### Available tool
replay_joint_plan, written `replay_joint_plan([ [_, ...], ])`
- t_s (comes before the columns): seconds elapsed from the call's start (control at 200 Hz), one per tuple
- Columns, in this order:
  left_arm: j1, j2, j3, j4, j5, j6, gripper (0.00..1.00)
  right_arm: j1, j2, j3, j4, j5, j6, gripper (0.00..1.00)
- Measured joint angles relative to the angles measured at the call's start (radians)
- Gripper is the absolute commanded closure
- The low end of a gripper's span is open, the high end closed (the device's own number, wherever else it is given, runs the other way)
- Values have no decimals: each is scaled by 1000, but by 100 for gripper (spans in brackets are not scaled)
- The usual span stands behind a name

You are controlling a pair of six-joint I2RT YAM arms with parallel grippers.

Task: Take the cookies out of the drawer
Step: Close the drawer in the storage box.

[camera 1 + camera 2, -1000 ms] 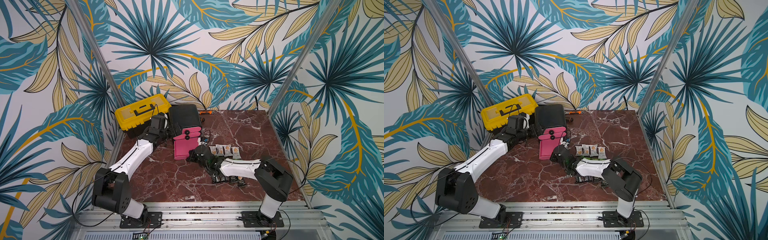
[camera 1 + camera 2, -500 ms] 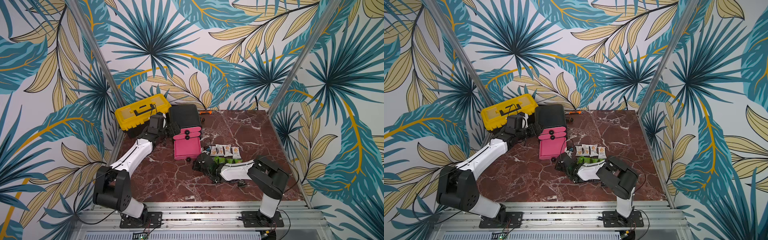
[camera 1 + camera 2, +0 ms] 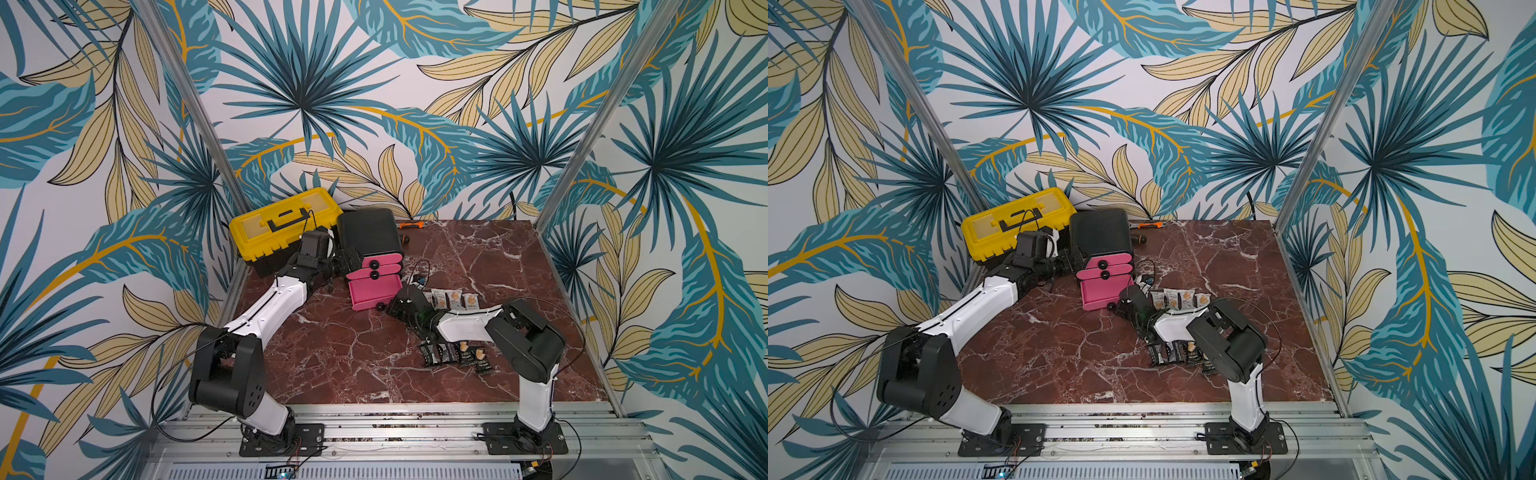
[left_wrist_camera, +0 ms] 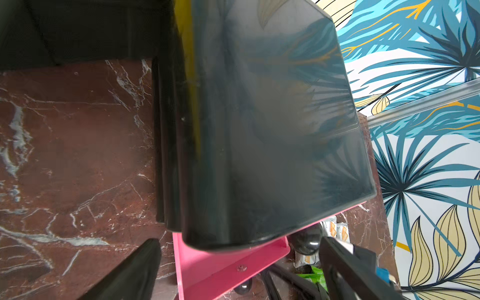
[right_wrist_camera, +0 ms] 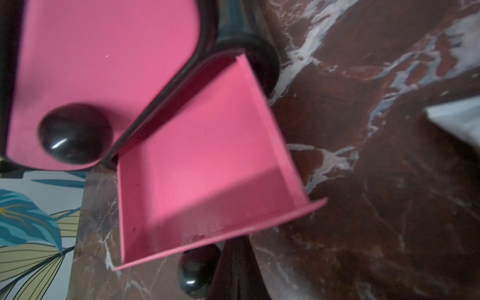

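Reaching to the side of the black cabinet (image 3: 370, 232) with the left gripper (image 3: 348, 261) spread, pushes the open pink drawer in with the pressed-together right gripper (image 3: 394, 306) just beside the knob (image 3: 379, 306), with white cookies (image 3: 453, 298) rowed on the marble table (image 3: 332, 353) beyond the right arm (image 3: 465, 324), black cookies (image 3: 451, 353) before it

yellow toolbox (image 3: 282, 220) far left corner | orange-handled tool (image 3: 409, 225) by wall | marble table (image 3: 332, 353)
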Motion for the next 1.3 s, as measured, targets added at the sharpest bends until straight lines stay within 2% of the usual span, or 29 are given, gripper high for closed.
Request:
replay_joint_plan([
  [0.255, 0, -8, -17, 9, -1, -8, 0, -6, 69, -2, 161, -12, 56, 96],
  [0.461, 0, -6, -18, 27, 0, -18, 0, -6, 73, -11, 272, 33, 141, 99],
  [0.591, 0, 2, -18, 41, 4, -33, 0, -6, 129, 10, 355, 49, 195, 100],
  [0.866, 0, 5, -20, 47, 15, -37, 0, -6, 212, 55, 421, 77, 254, 100],
  [1.297, 0, 5, -20, 53, 34, -37, 0, -6, 245, 146, 453, 89, 296, 100],
])
